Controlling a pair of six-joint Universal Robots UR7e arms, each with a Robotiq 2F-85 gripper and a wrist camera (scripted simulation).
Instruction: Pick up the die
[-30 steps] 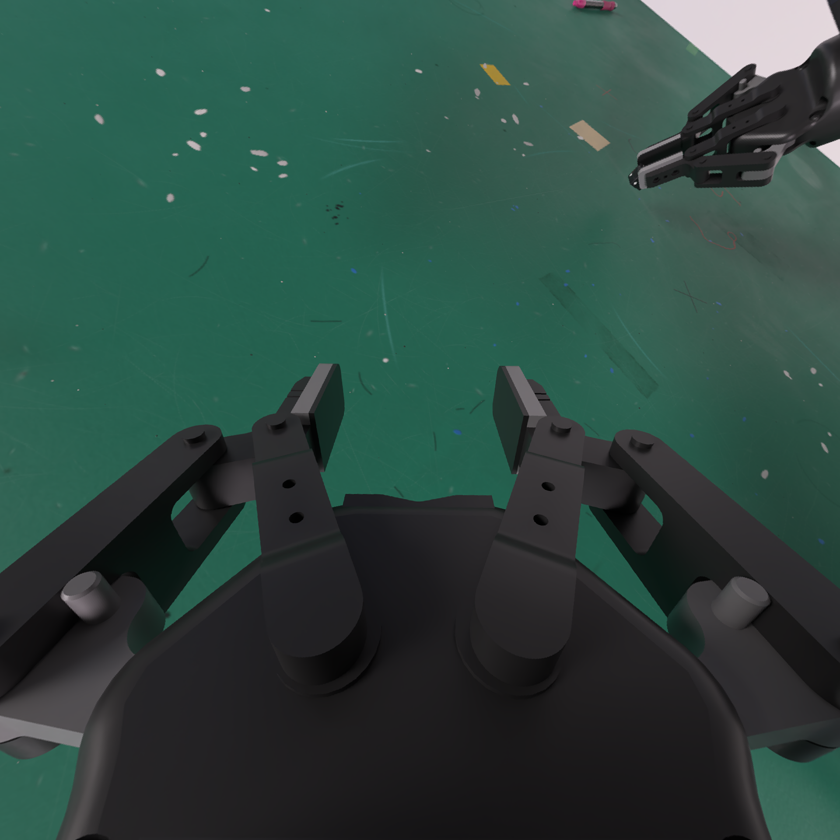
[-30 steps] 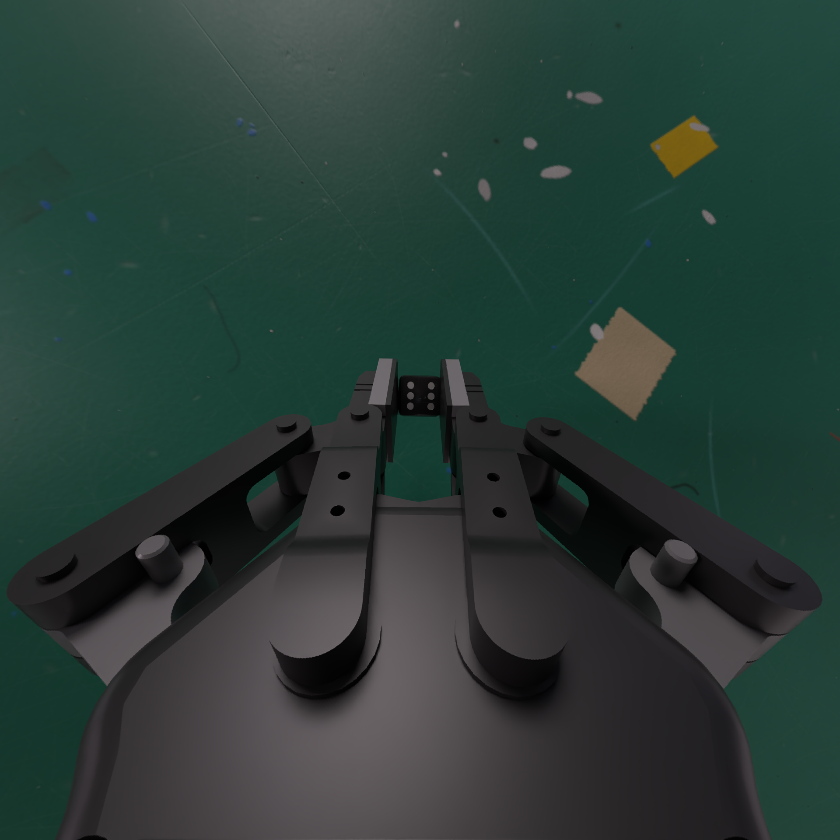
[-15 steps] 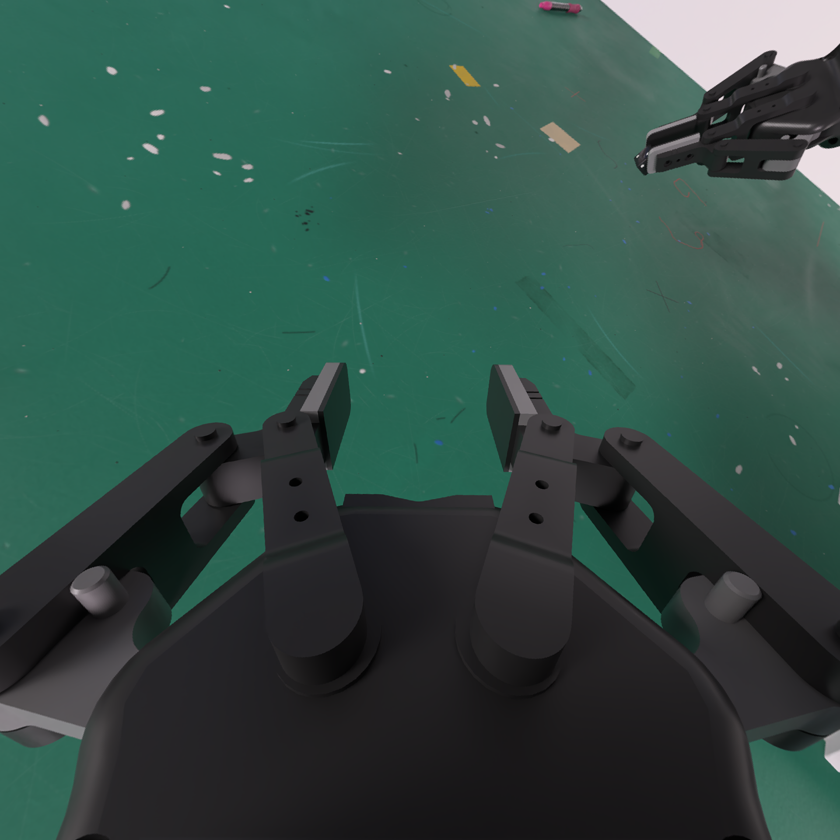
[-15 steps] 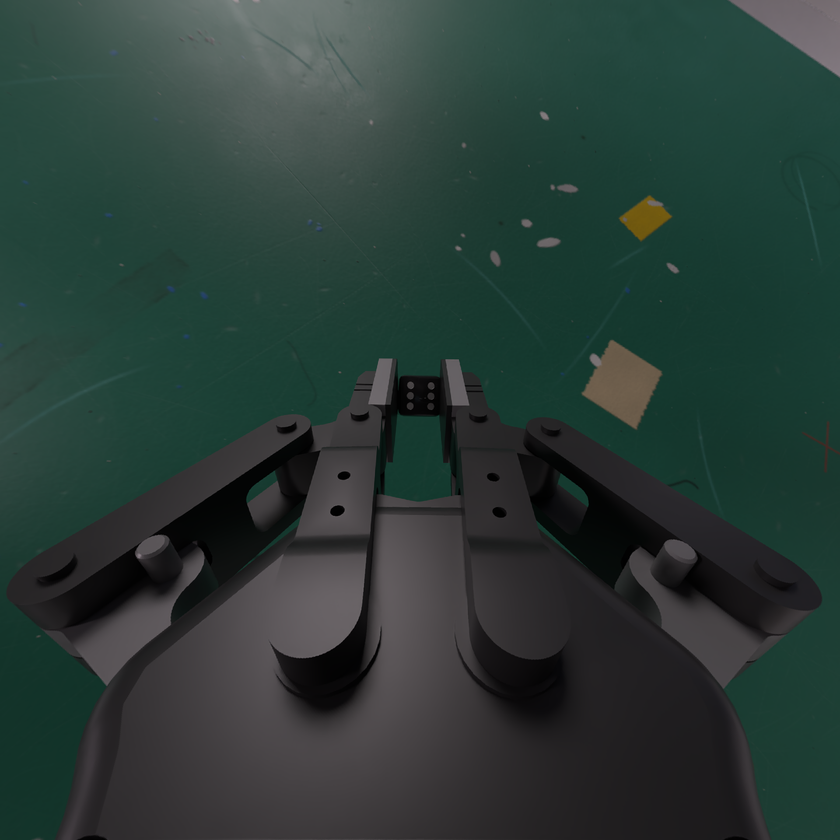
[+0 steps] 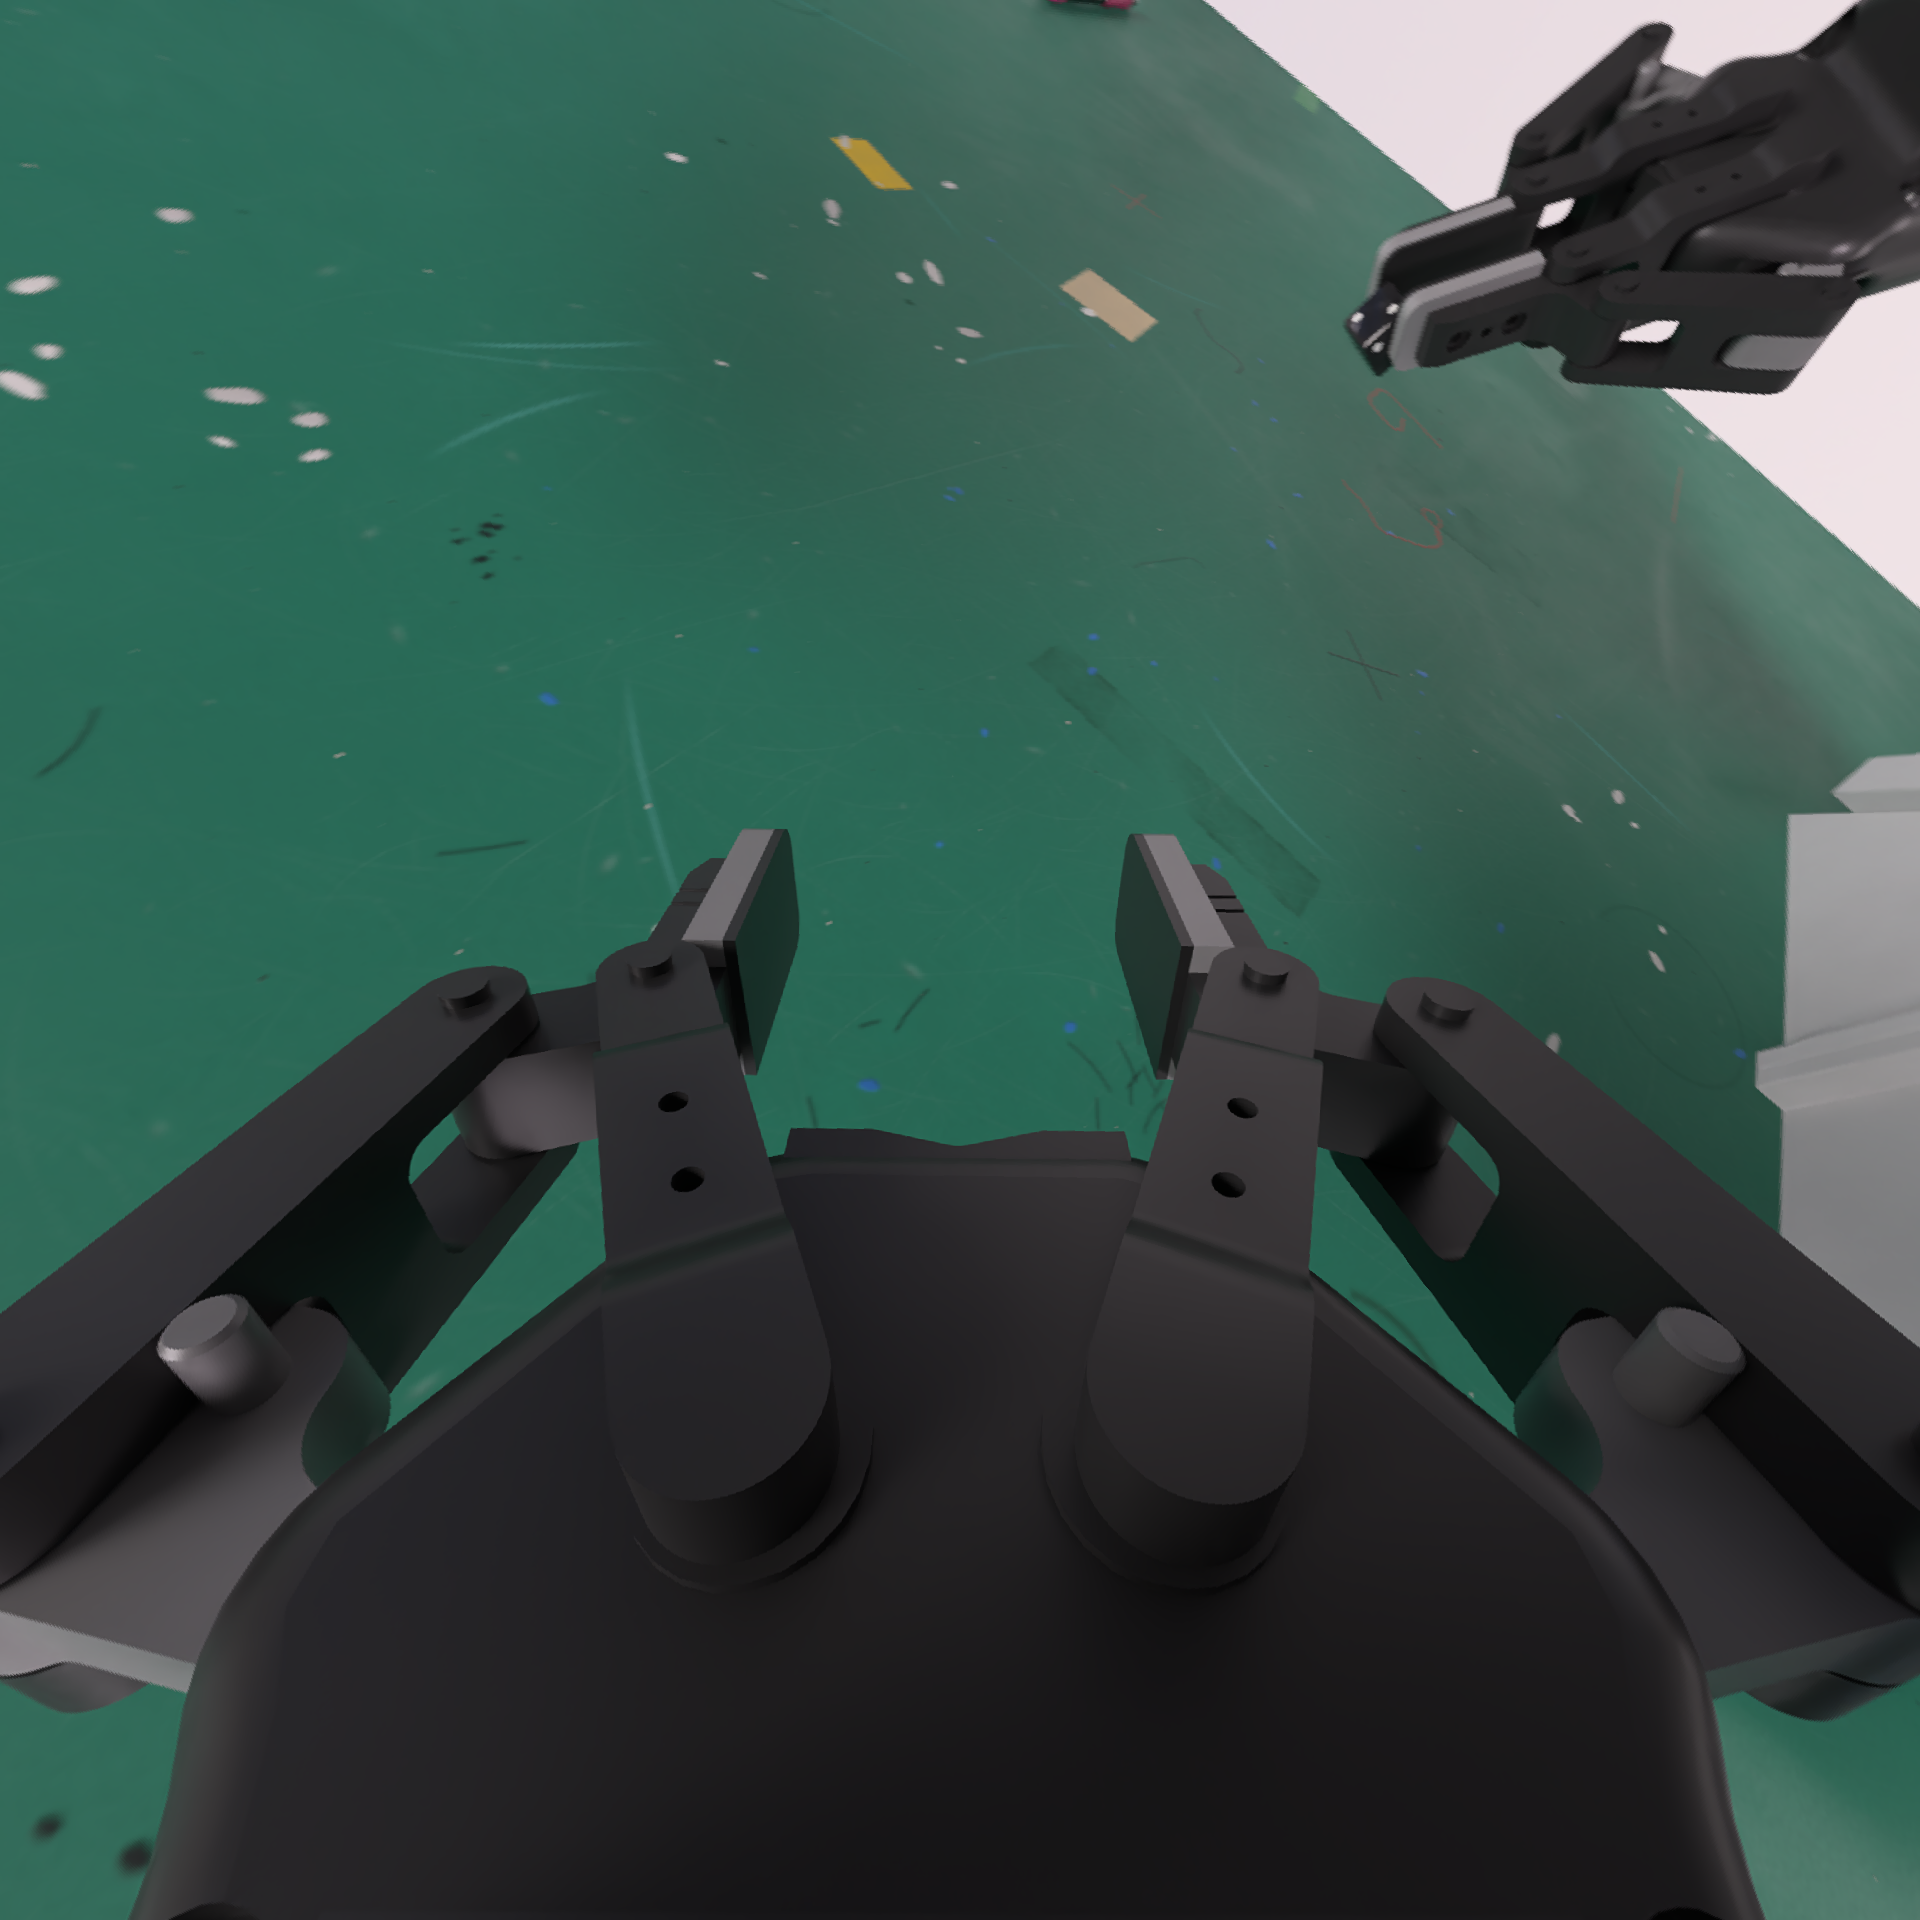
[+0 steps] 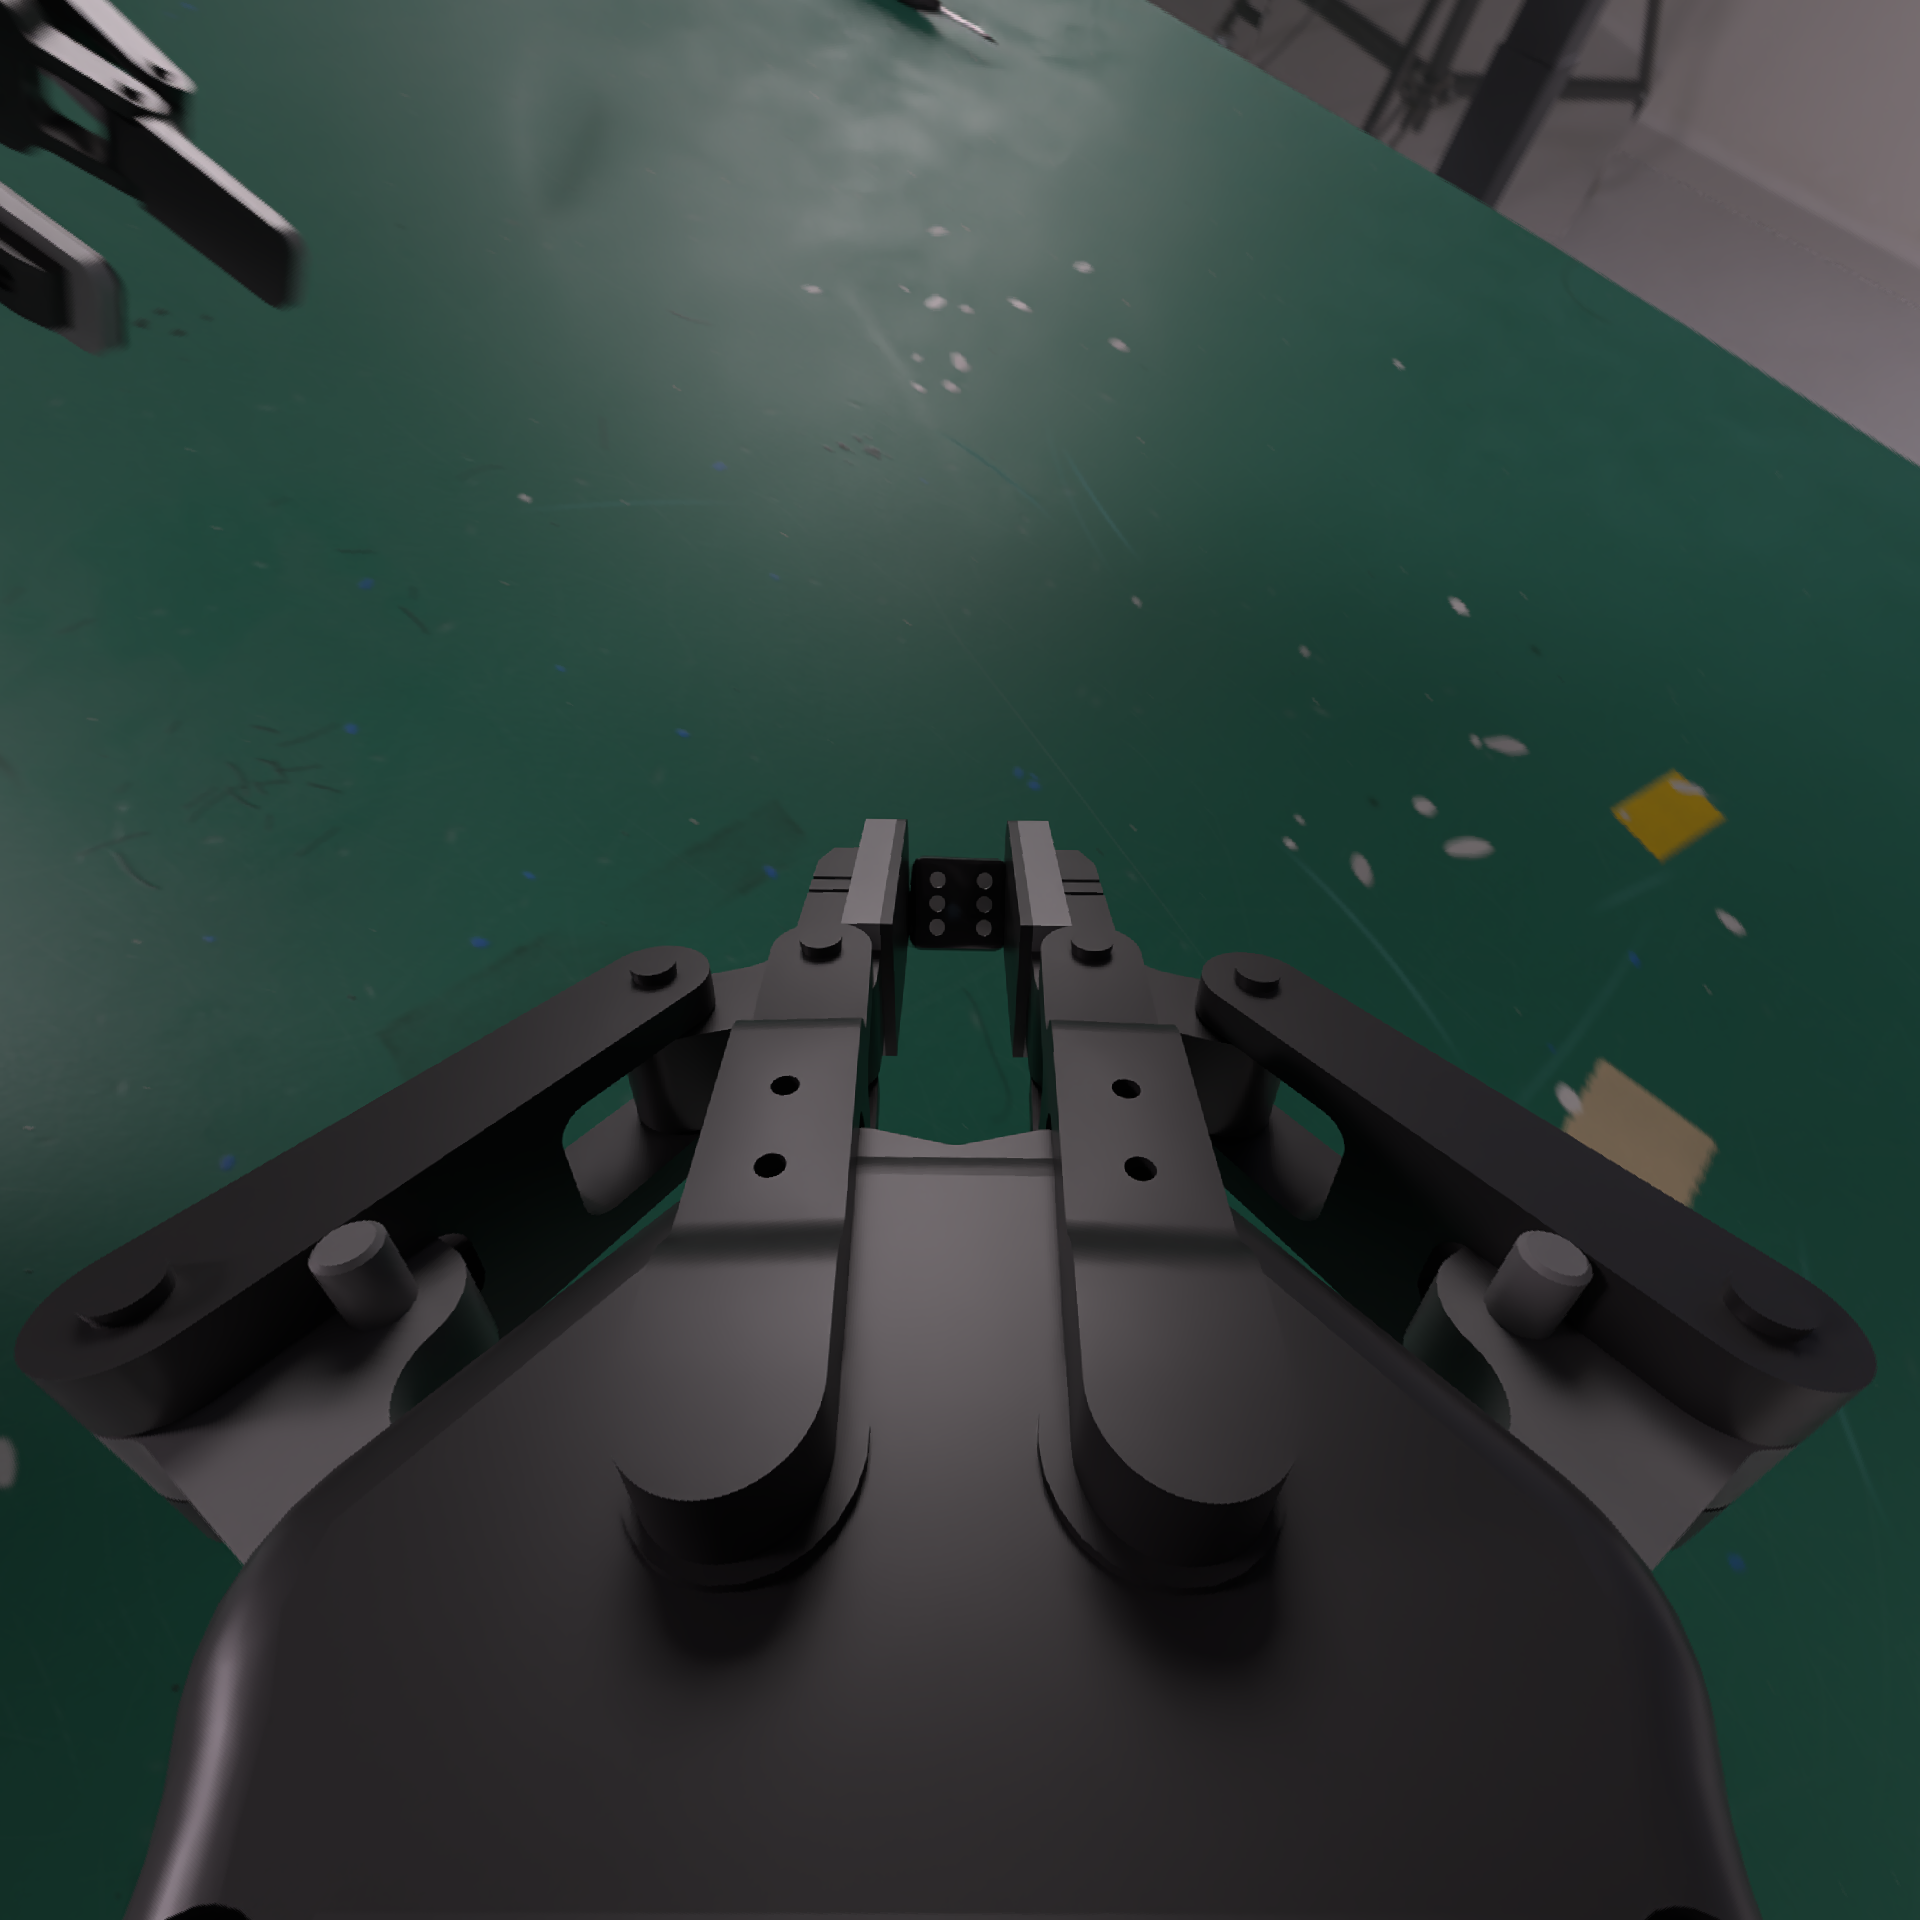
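Black die point(image 6: 957, 902) clenched in the right pincer point(image 6: 957, 883) — lifted well clear of the green surface point(image 6: 727, 623).
Over the last second the surface had dropped farther away; pickup looked essentially done — left pincer point(image 5: 956, 940) hung spread, empty.

Matt green tabletop point(image 6: 727, 582) scuffed, paint-flecked; die point(image 6: 957, 903) matt black.
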